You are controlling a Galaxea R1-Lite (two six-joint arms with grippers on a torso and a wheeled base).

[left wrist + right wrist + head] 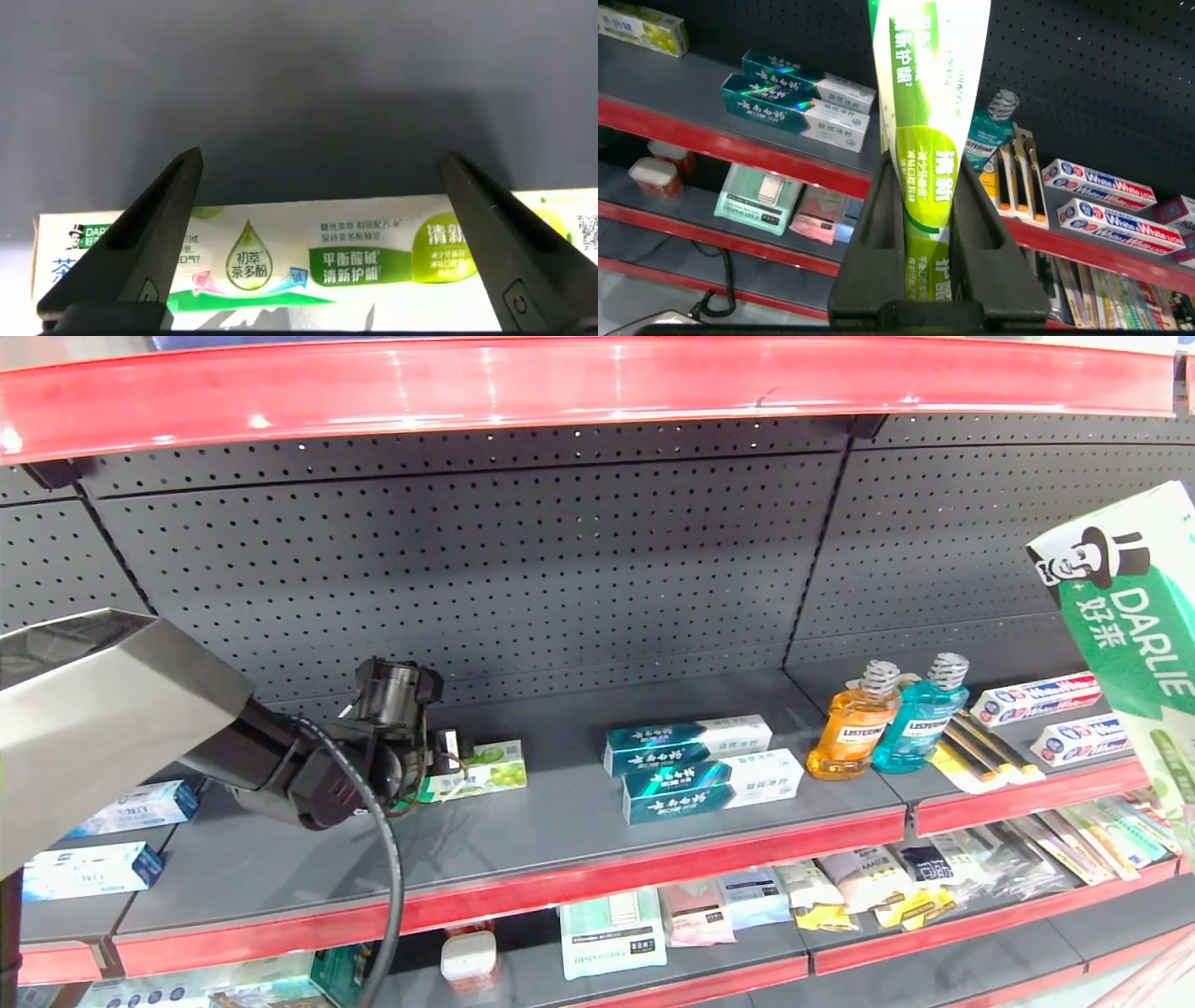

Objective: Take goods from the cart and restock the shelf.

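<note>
The green box (355, 261) could be knocked askew by the left gripper (320, 157) spread astride it. A second box (924, 56) is clamped in the right gripper (929, 166).

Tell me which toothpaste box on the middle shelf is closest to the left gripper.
The light green box, lying alone between the open fingers of the left gripper. The rear teal box and front teal box lie farther right.

Bright overhead light — glare on red shelf rail (560, 383).
</note>
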